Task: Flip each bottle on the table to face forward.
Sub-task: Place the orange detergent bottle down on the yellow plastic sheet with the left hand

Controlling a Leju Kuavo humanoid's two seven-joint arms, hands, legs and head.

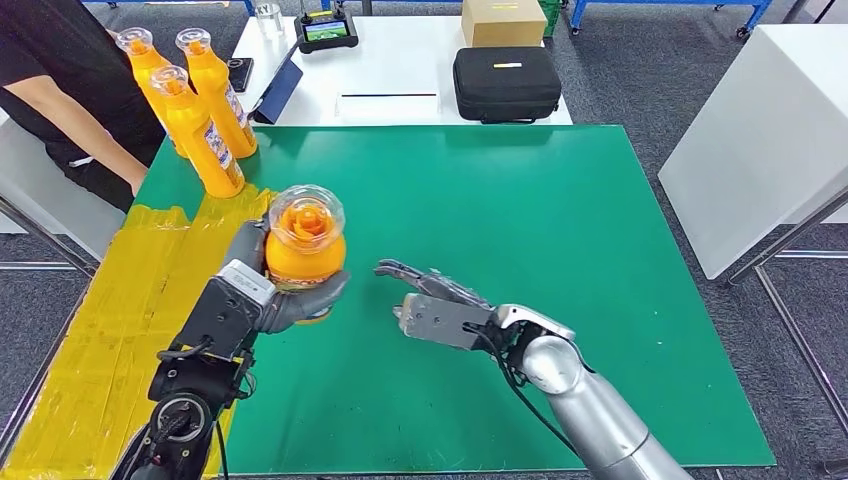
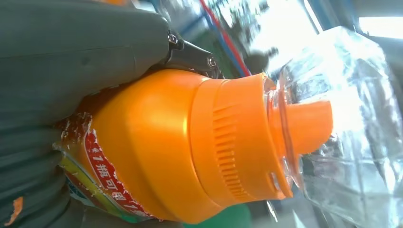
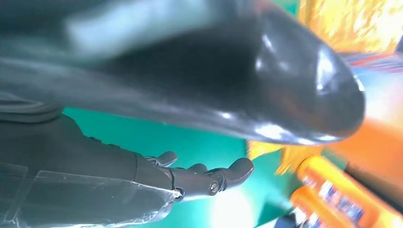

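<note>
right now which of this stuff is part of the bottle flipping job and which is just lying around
Part of the job:
- held bottle, gripped in the left hand
- three standing bottles at the mat's far left corner
- right hand, holding nothing

Lying about:
- black case
- cardboard box
- small screen device

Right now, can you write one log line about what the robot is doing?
left hand: holds orange bottle upright | right hand: open beside it | three bottles: standing at mat's far left corner
</note>
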